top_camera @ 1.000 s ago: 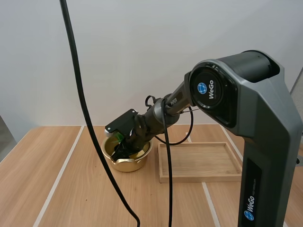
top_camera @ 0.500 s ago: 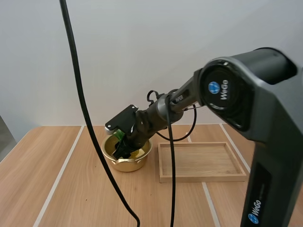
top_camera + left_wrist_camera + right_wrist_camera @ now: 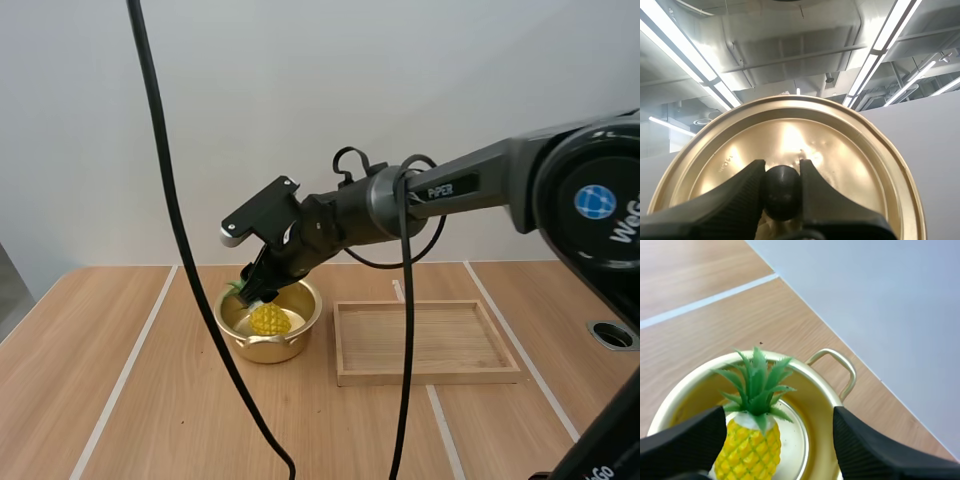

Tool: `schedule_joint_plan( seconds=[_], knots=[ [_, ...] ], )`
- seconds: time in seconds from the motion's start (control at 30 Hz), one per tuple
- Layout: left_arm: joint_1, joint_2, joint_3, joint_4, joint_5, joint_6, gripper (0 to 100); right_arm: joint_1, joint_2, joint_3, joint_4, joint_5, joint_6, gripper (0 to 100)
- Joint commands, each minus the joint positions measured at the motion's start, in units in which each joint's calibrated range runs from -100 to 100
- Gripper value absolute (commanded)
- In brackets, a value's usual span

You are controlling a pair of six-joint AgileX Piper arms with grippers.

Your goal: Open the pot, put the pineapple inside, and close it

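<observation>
Pineapple sits in pot beneath right gripper, fingers apart.

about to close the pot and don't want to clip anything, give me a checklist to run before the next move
1. Yellow pineapple with a green crown inside the round gold metal pot: ok, it sits in the pot.
2. Right gripper let go of the pineapple: ok, fingers apart on either side, not touching it.
3. Right gripper clear of the pot's mouth: not ok, it hangs just over the rim.
4. Round gold lid held firmly: ok, left gripper is shut on its black knob.
5. Crown low enough for the lid to seat: not ok, it sticks up above the rim.
6. Lid lined up over the pot: cannot tell.
</observation>
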State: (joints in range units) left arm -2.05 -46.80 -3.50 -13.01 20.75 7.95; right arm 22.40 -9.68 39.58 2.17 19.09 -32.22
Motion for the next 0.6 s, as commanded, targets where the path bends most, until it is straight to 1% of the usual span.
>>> schedule_joint_plan(
  seconds=[0.0,0.1,0.2,0.37,0.57],
  knots=[
    [0.05,-0.35,-0.36,0.02,-0.63,-0.37,0,-0.13,-3.08,0.48,-0.42,0.13,-0.2,100],
    [0.05,-0.35,-0.36,0.02,-0.63,-0.37,0,-0.58,-6.32,0.48,-0.79,0.71,-0.2,100],
    [0.05,-0.35,-0.36,0.02,-0.63,-0.37,0,-2.17,-9.36,0.48,-0.79,2.52,-0.2,100],
    [0.05,-0.35,-0.36,0.02,-0.63,-0.37,0,-6.68,-13.47,0.48,-2.17,7.32,-0.2,100],
    [0.05,-0.35,-0.36,0.02,-0.63,-0.37,0,-12.72,-18.46,0.48,-2.17,7.52,-0.4,100]
  ],
)
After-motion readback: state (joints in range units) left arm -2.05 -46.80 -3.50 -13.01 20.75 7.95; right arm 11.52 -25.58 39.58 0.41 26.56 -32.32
